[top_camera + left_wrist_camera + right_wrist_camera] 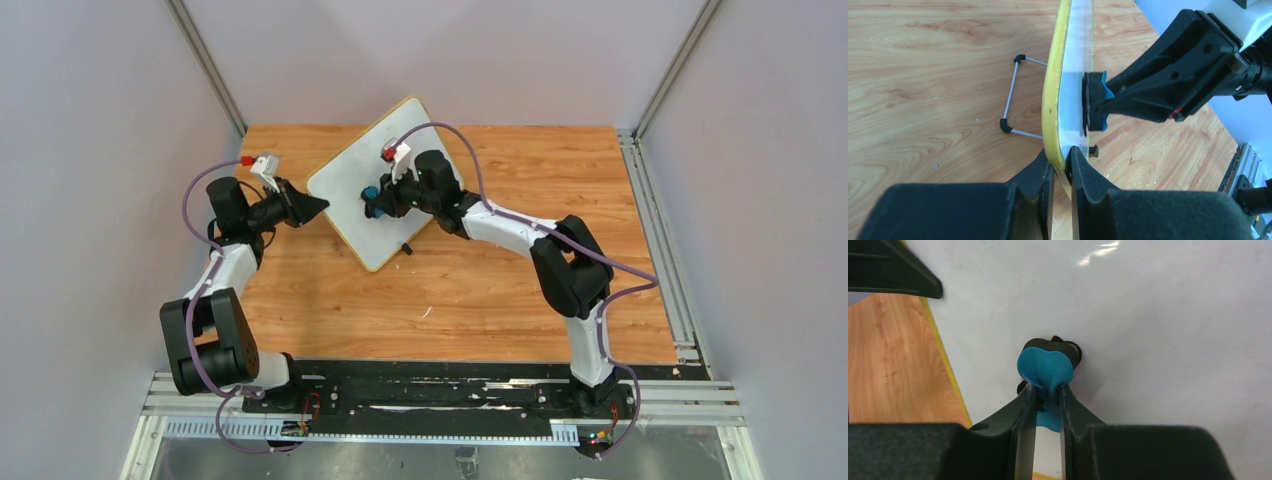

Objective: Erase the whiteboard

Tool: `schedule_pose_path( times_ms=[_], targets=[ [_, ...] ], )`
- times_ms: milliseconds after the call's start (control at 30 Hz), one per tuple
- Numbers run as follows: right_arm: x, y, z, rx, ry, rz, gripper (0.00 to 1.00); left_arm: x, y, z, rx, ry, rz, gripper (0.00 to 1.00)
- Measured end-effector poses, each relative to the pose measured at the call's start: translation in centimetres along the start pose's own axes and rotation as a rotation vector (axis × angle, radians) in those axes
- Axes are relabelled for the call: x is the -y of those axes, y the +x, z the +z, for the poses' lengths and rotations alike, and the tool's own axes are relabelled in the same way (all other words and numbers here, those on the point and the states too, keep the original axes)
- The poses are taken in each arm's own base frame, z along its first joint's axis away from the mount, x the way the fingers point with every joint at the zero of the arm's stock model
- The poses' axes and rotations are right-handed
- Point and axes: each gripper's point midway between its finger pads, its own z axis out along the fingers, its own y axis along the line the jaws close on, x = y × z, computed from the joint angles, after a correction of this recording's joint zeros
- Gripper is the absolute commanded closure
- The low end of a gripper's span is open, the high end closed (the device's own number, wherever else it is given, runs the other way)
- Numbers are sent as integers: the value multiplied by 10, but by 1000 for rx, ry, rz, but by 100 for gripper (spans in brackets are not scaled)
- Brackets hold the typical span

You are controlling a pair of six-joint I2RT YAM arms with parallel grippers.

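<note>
The whiteboard (370, 180), white with a thin yellow frame, stands tilted on the wooden table. My left gripper (318, 207) is shut on its left yellow edge (1052, 95). My right gripper (377, 200) is shut on a blue eraser (371, 193) and presses its black pad against the white face. In the right wrist view the eraser (1044, 371) sits squeezed between my fingers (1025, 407) on the board (1158, 330). A tiny red mark shows at the eraser's top edge. In the left wrist view the eraser (1097, 100) touches the board's face.
The board's wire stand with black feet (1009, 97) rests on the table behind the board. A small black foot (406, 247) sticks out at the board's near edge. The wooden table (500, 290) spreads to the right and front. Grey walls enclose the sides.
</note>
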Motion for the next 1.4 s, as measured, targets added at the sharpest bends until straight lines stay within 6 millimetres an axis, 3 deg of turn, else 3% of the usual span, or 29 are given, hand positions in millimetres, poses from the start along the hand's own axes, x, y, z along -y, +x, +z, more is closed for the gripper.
schedule_pose_path(
  times_ms=[200, 433, 533, 767, 867, 1167, 1300, 1400],
  targets=[
    [-30, 3, 7, -10, -52, -4, 100, 1, 0, 0, 0, 3, 8, 100],
    [-25, 4, 5, -30, -44, -9, 99, 1, 0, -1, 0, 4, 10, 100],
    [2, 0, -1, -33, -1, -4, 99, 1, 0, -1, 0, 3, 13, 100],
    [89, -21, -24, -4, 137, 16, 99, 1, 0, -1, -1, 3, 13, 100],
    [106, -24, -29, -3, 163, 20, 99, 1, 0, -1, -1, 2, 13, 100],
    [93, -24, -21, -10, 148, 11, 99, 0, 1, -1, -3, -2, 8, 100],
    [63, -24, -12, -11, 104, -5, 99, 0, 1, -1, -4, -4, 6, 100],
    [29, -24, -1, -12, 48, -17, 100, 0, 1, -1, -4, -3, 6, 100]
  ],
)
